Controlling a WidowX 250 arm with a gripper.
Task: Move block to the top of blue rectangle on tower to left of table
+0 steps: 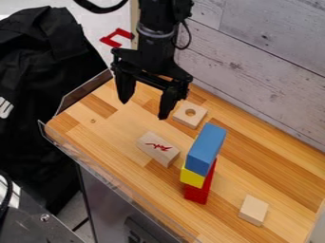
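Observation:
The black gripper (145, 108) hangs over the upper left part of the table, its two fingers wide apart with nothing between them. A tower stands right of the table's middle: a blue rectangular block (205, 149) lies on top, over a yellow block (192, 177) and a red block (202, 189). Left of the tower lies a wooden block with a red mark (158, 148). Behind it is a wooden block with a round hole (190, 114), just right of the gripper. A plain wooden block (253, 210) lies to the tower's lower right.
The wooden table (101, 150) has a clear raised edging along its left and front sides. A whitewashed plank wall (260, 61) borders the back right. Black cloth (47, 85) lies beyond the left edge, and a red bracket-shaped piece (116, 37) is behind the table near the arm.

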